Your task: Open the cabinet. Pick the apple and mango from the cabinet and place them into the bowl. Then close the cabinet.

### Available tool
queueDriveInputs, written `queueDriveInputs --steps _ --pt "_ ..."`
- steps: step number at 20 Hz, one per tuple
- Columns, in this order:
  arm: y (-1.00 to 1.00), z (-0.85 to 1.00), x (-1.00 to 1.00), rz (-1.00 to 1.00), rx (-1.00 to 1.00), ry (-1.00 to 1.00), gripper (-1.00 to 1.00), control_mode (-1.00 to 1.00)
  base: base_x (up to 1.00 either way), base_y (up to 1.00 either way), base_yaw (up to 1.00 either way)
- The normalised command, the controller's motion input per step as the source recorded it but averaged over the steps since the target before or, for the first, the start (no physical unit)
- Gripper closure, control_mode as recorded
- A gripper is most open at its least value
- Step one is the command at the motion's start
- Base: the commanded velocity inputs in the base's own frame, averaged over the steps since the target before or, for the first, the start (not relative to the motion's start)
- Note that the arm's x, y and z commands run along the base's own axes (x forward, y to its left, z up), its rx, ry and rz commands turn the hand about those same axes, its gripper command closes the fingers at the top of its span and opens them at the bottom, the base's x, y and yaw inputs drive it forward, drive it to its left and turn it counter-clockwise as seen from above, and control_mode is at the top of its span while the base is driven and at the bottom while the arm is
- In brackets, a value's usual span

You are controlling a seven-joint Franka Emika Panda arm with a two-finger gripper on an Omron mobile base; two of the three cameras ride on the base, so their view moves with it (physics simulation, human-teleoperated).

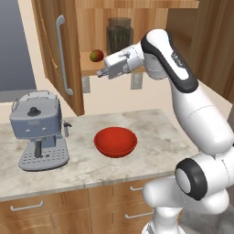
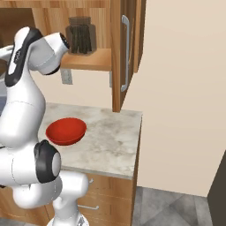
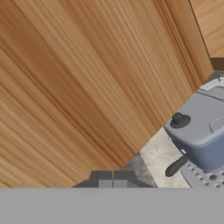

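Cabinet doors stand wide open above the marble counter, and the shelf inside carries a dark jar with one red-green fruit to its left; I cannot tell whether it is the apple or the mango. Near the counter's middle sits the red bowl, with nothing in it, right of the grey coffee machine. Up by the shelf edge hovers the gripper, fingertips pressed together and carrying nothing, just right of the fruit. Reaching in with fingers closed like that would likely nudge the fruit off the shelf rather than catch it.
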Motion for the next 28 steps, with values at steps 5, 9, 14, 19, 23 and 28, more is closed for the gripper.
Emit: queueDriveInputs --steps 5,9,14,19,23,28 --pt "-0.21 -0.01 -0.02 -0.04 -0.06 -0.07 1.00 -1.00 0.00 0.00 0.00" --pt "-0.07 -0.08 0.00 -0.01 -0.12 -0.02 1.00 -1.00 0.00 0.00 0.00" --pt "-0.08 -0.01 -0.05 -0.16 -0.17 -0.06 1.00 -1.00 0.00 0.00 0.00" --pt "-0.23 0.00 -0.12 -0.23 -0.16 -0.04 1.00 -1.00 0.00 0.00 0.00" --pt "-0.23 0.00 -0.16 -0.23 -0.20 -0.10 1.00 -1.00 0.00 0.00 0.00" --pt "-0.08 0.00 -0.23 -0.22 -0.13 -0.15 1.00 -1.00 0.00 0.00 0.00"
